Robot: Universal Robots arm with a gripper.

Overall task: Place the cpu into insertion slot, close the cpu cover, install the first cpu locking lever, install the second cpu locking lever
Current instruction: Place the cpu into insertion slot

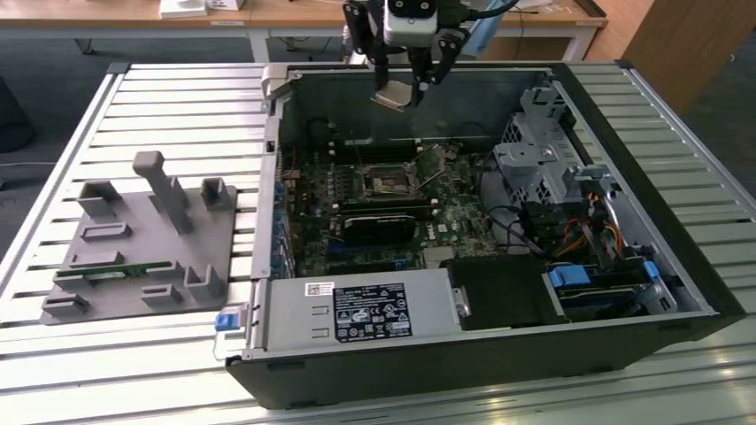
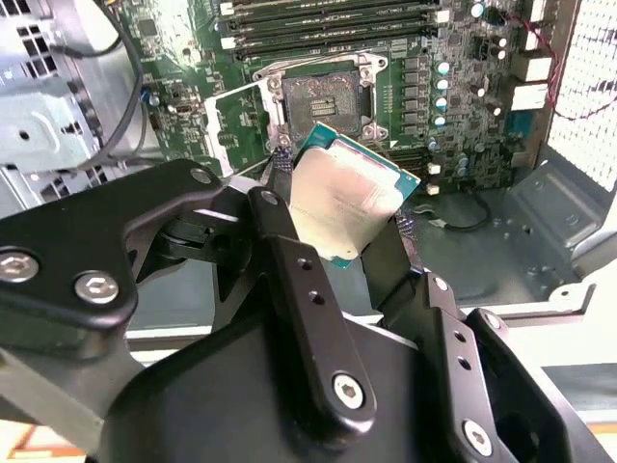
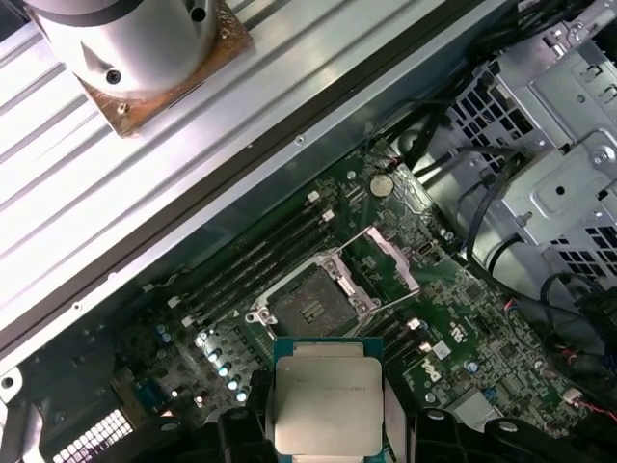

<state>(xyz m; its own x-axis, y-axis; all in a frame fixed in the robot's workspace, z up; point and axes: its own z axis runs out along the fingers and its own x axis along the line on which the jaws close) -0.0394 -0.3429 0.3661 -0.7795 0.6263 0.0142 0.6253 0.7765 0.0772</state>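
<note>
Cpu (image 2: 352, 198): flat square, dull grey metal, pinched between fingers (image 2: 275, 231).

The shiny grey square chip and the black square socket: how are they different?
The flat grey metal-faced square chip is held up in the gripper; the black silver-rimmed square socket sits on the green board, uncovered. The chip's face is pale, the socket's centre dark. Both are square.

Small flat square grey cpu (image 2: 349, 198): side farthest from square black insertion slot (image 2: 328, 96) visible between black gripper fingers (image 2: 289, 280), second wrist view.
</note>
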